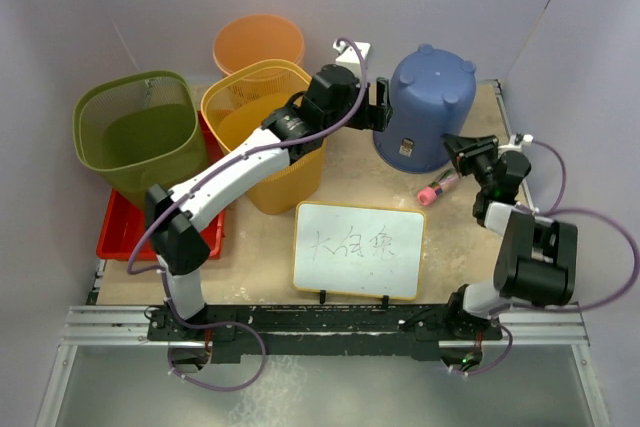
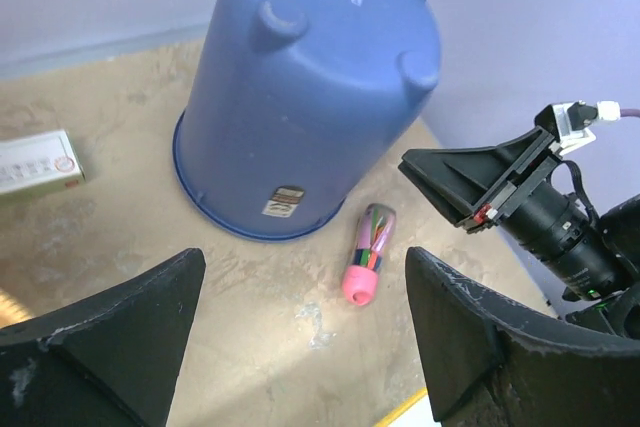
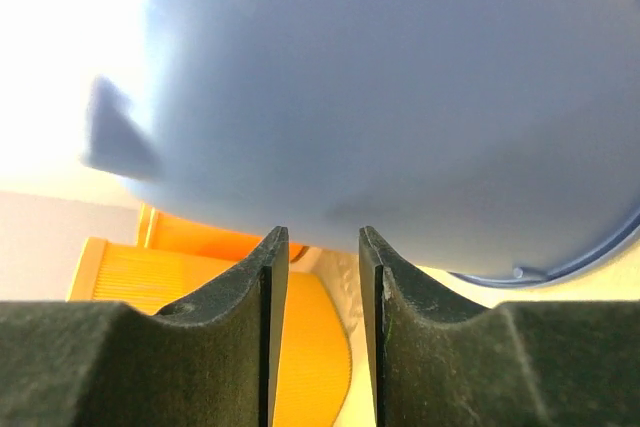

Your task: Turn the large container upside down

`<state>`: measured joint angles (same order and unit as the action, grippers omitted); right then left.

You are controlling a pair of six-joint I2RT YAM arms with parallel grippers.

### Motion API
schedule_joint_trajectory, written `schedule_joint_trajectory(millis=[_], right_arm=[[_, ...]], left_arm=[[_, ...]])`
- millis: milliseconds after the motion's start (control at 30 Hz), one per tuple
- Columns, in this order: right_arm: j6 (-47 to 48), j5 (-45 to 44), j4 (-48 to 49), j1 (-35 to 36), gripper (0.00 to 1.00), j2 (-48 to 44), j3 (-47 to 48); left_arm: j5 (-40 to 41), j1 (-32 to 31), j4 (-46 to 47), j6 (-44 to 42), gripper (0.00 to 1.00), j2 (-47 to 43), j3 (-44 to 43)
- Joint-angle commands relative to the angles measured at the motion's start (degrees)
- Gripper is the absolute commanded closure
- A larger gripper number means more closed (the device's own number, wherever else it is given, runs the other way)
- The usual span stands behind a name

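Note:
The large blue container [image 1: 430,107] stands upside down on the table at the back right, rim down and its small feet up. It also shows in the left wrist view [image 2: 310,87] and fills the right wrist view [image 3: 400,97]. My left gripper [image 1: 379,107] is open and empty, just left of the container; its jaws stand wide apart [image 2: 303,277]. My right gripper [image 1: 456,147] is close to the container's right side, about halfway up. Its jaws [image 3: 323,242] are a narrow gap apart with nothing between them.
A pink-capped tube [image 1: 437,190] lies in front of the container, also in the left wrist view [image 2: 368,252]. A whiteboard [image 1: 358,249] lies centre front. Yellow [image 1: 262,127], orange [image 1: 258,42] and green [image 1: 135,132] baskets and a red tray [image 1: 120,232] stand left. A small box [image 2: 35,162] lies behind.

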<state>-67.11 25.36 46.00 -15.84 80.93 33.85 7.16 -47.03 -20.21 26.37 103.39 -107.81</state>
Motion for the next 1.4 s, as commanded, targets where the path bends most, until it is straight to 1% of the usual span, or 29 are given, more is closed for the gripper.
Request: schedule_joint_trajectory(millis=[0, 100, 167, 233, 300, 400, 500, 567, 667, 733, 833, 900, 933, 967, 1033, 1100, 1200, 1267, 1300, 1367], right_arm=[[20.0, -6.5, -22.3, 0.4, 0.62, -9.1, 7.3], [23.6, -5.9, -25.9, 1.2, 0.61, -12.3, 10.3], [27.0, -5.6, -29.1, 3.4, 0.59, -13.0, 14.0], [31.1, -6.1, -32.7, 7.1, 0.59, -12.9, 19.2], [35.5, -6.7, -35.7, 11.9, 0.57, -12.0, 23.9], [41.1, -8.9, -41.6, 21.1, 0.55, -7.4, 33.9], [46.7, -16.5, -46.4, 29.4, 0.52, -1.1, 42.1], [48.0, -19.9, -49.9, 31.9, 0.51, 3.9, 47.7], [49.3, -20.5, -54.7, 33.1, 0.51, 12.6, 56.1], [50.9, -22.7, -59.3, 33.3, 0.51, 17.2, 61.9], [53.4, -25.0, -65.5, 33.3, 0.50, 22.9, 69.1], [55.3, -29.0, -68.3, 33.3, 0.49, 25.4, 72.9], [56.2, -32.3, -69.0, 33.2, 0.49, 26.5, 74.4], [57.2, -37.5, -69.3, 33.1, 0.45, 27.5, 75.6], [59.4, -44.2, -69.3, 32.2, 0.42, 29.5, 78.1], [61.3, -47.3, -70.0, 30.5, 0.41, 31.9, 81.3], [61.8, -47.0, -72.7, 27.3, 0.41, 35.4, 86.8], [62.2, -47.7, -74.0, 26.8, 0.41, 36.0, 89.0], [62.2, -49.0, -73.8, 26.8, 0.41, 35.9, 89.7], [61.7, -45.8, -73.3, 27.5, 0.40, 33.6, 88.2]], left_arm=[[0.1, -0.1, 0.1, -2.3, 0.21, -6.8, -1.3], [2.0, -0.1, 1.4, -3.3, 0.21, -10.2, 2.1], [3.3, -0.1, 3.8, -3.6, 0.20, -12.5, 5.1], [2.9, -0.1, 5.9, -3.4, 0.19, -13.6, 8.5], [0.9, -0.1, 6.4, -3.3, 0.19, -13.7, 9.5], [-1.1, -0.1, 7.0, -3.5, 0.19, -14.5, 11.2], [0.0, -0.1, 8.4, -3.4, 0.19, -17.0, 15.0], [1.5, -0.1, 8.3, -3.7, 0.19, -18.9, 17.1], [3.4, -0.1, 8.8, -3.7, 0.19, -22.6, 20.6], [4.8, -0.1, 8.7, -3.7, 0.19, -24.9, 22.4], [6.7, -0.1, 6.3, -3.9, 0.19, -27.6, 23.0], [7.3, -0.1, 5.6, -4.2, 0.19, -29.0, 23.5], [7.3, -0.1, 5.6, -4.3, 0.19, -29.6, 23.9], [7.4, -0.1, 5.6, -4.3, 0.19, -30.2, 24.3], [7.4, -0.1, 5.7, -4.4, 0.19, -30.8, 24.7], [7.2, -0.1, 5.6, -4.4, 0.19, -30.8, 24.7], [6.4, -0.1, 5.7, -4.5, 0.19, -30.3, 24.5], [6.0, -0.1, 5.6, -4.9, 0.19, -29.9, 24.2], [6.0, -0.1, 5.5, -5.1, 0.19, -29.6, 23.9], [5.8, -0.1, 5.3, -5.6, 0.19, -28.8, 23.3]])
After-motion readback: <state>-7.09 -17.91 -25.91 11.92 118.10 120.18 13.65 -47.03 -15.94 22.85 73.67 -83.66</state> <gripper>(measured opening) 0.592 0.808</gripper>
